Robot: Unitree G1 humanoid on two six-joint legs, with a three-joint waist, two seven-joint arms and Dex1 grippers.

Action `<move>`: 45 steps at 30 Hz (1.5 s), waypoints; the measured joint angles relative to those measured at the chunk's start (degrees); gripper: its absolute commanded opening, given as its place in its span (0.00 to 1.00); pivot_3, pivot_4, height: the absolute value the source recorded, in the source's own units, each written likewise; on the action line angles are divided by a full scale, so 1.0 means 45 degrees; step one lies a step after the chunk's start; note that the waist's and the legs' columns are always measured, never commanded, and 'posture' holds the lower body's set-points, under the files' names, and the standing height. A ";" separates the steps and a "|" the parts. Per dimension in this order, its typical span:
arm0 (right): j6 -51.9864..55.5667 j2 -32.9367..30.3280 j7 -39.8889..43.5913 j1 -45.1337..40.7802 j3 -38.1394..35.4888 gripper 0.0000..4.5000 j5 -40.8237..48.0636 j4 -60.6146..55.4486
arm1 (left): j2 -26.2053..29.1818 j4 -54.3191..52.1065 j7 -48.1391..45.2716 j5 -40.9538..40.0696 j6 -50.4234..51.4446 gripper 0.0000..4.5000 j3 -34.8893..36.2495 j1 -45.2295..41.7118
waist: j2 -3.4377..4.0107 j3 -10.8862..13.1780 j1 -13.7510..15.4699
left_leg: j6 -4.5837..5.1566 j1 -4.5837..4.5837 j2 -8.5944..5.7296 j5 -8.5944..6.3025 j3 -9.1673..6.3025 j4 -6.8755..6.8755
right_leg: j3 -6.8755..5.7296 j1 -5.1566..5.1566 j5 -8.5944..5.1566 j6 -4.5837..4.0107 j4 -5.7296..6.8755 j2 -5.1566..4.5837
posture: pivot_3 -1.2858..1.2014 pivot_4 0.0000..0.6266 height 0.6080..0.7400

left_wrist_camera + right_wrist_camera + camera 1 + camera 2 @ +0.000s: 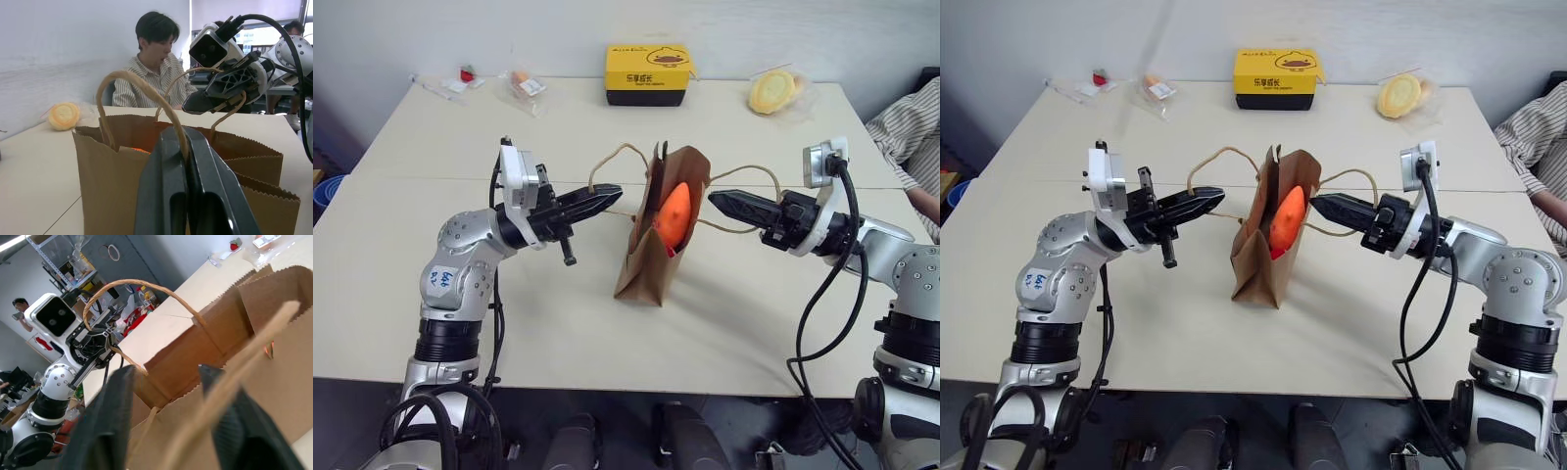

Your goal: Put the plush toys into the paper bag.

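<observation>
The brown paper bag (644, 262) stands upright in the middle of the table, its mouth open. An orange plush toy (674, 213) sits inside it, with a bit of red (670, 251) showing just below. My left gripper (615, 193) points at the bag from the left. In the left wrist view its fingers (166, 186) are pressed together under the bag's left handle loop (142, 88). My right gripper (713, 199) points in from the right. In the right wrist view its jaws stand apart, and the right handle strip (234, 377) lies loose across one finger.
A yellow-and-black box (647, 74) stands at the table's far edge. A wrapped yellow round toy (773, 91) lies at the back right and small wrapped items (524, 85) at the back left. A person in a striped shirt (906, 137) sits at the right.
</observation>
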 measured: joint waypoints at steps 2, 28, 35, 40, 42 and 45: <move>-0.0117 -0.0112 0.0069 0.0030 0.0029 0.87 0.0007 -0.0004 | -0.0005 -0.0002 0.0017 -0.0034 0.0125 0.35 -0.0004 -0.0001 | 0.0000 0.0000 0.0035 | -0.0001 -0.0001 0.0000 0.0001 -0.0003 0.0000 | -0.0004 0.0000 0.0000 0.0000 0.0000 -0.0001 | 0.52 0.24 1.00; -1.0305 -0.0313 0.4671 0.7289 0.2453 0.13 -0.7097 -0.1502 | 0.1706 -0.5488 0.1560 -0.0981 0.2520 1.00 0.0571 0.5667 | 0.0013 0.0005 0.0188 | -0.0003 0.0090 0.0001 0.0001 0.0018 -0.0024 | 0.0045 0.0070 0.0011 0.0020 -0.0057 0.0014 | 0.52 0.24 1.00; -1.1325 0.0571 0.4067 0.6246 0.3713 0.01 -0.8008 -0.1746 | 0.0616 -0.5559 0.2649 0.0526 0.1225 1.00 -0.0540 0.5963 | 0.0014 0.0004 0.0387 | 0.0000 0.0078 -0.0009 -0.0001 -0.0003 0.0001 | 0.0028 0.0078 0.0010 0.0018 -0.0069 -0.0003 | 0.52 0.24 1.00; -1.1494 0.0774 0.3755 0.5688 0.4543 0.01 -0.8840 -0.1763 | -0.0153 -0.5312 0.3220 0.1140 0.0697 1.00 -0.1127 0.5586 | 0.0013 0.0004 0.0357 | 0.0001 0.0071 -0.0010 -0.0001 -0.0002 -0.0001 | 0.0024 0.0075 0.0010 0.0018 -0.0079 -0.0001 | 0.52 0.24 1.00; -1.1630 0.0998 0.3661 0.5280 0.5022 0.01 -0.9118 -0.1773 | -0.0440 -0.5306 0.3282 0.1352 0.0520 1.00 -0.1640 0.5268 | 0.0014 0.0003 0.0339 | -0.0001 0.0075 -0.0009 -0.0001 -0.0003 0.0000 | 0.0024 0.0076 0.0010 0.0017 -0.0071 0.0002 | 0.52 0.24 1.00; -1.1678 0.1169 0.3501 0.5051 0.5424 0.01 -0.9491 -0.1734 | -0.0809 -0.5235 0.3519 0.1391 0.0587 1.00 -0.1828 0.5137 | 0.0013 0.0004 0.0323 | -0.0002 0.0076 -0.0008 0.0000 -0.0002 -0.0005 | 0.0025 0.0070 0.0009 0.0016 -0.0065 0.0005 | 0.52 0.24 1.00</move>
